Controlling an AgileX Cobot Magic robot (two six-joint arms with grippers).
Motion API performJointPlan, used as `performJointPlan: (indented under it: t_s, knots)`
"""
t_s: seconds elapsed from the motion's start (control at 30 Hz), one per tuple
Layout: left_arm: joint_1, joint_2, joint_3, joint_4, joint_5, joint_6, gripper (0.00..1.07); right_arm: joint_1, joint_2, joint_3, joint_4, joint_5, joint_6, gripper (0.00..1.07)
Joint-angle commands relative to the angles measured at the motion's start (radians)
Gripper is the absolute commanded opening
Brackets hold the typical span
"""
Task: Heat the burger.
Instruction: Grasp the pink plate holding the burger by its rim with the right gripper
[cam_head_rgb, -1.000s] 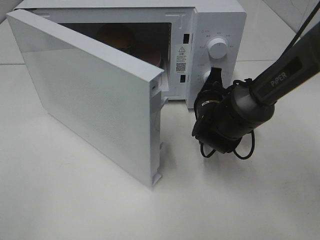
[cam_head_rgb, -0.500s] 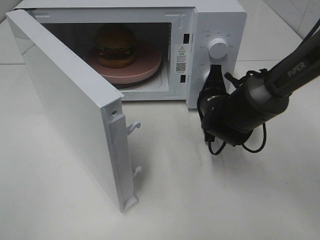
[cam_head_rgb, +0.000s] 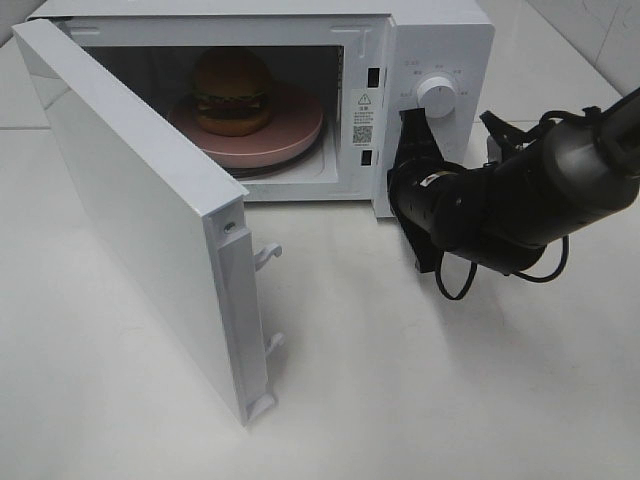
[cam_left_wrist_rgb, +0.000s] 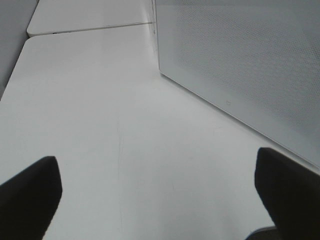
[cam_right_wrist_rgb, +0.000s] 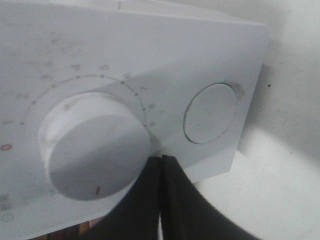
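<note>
The burger (cam_head_rgb: 231, 90) sits on a pink plate (cam_head_rgb: 295, 135) inside the white microwave (cam_head_rgb: 440, 40), whose door (cam_head_rgb: 130, 200) stands swung wide to the left. My right gripper (cam_head_rgb: 408, 120) is shut and empty, its tips against the control panel just under the upper knob (cam_head_rgb: 434, 93). In the right wrist view the shut fingertips (cam_right_wrist_rgb: 161, 162) touch the panel between a large knob (cam_right_wrist_rgb: 95, 145) and a round button (cam_right_wrist_rgb: 210, 120). My left gripper (cam_left_wrist_rgb: 160, 200) is open over bare table, beside the door's outer face (cam_left_wrist_rgb: 240, 65). It is out of the exterior view.
The open door reaches far over the table at the left and front, with latch hooks (cam_head_rgb: 268, 255) on its free edge. A black cable (cam_head_rgb: 455, 285) loops under my right wrist. White table (cam_head_rgb: 420, 400) lies in front and to the right.
The door has swung from half shut to wide open, uncovering the burger. My right gripper has moved up the control panel, and its arm has dropped lower to the right.
</note>
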Motion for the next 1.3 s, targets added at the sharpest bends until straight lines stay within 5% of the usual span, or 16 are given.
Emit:
performJointPlan:
  t_s: [0.03,0.73,1.3]
  knots:
    - [0.001,-0.005,0.003,-0.002,0.001,-0.005,0.98,0.0,-0.026,0.028,-0.016,0.032,-0.024,0.0]
    - [0.001,-0.005,0.003,-0.002,0.001,-0.005,0.98,0.0,-0.277,0.248,-0.199,0.188,-0.199,0.0]
    - [0.001,-0.005,0.003,-0.002,0.001,-0.005,0.98,-0.128,-0.472,0.247,-0.534,0.748,-0.636,0.02]
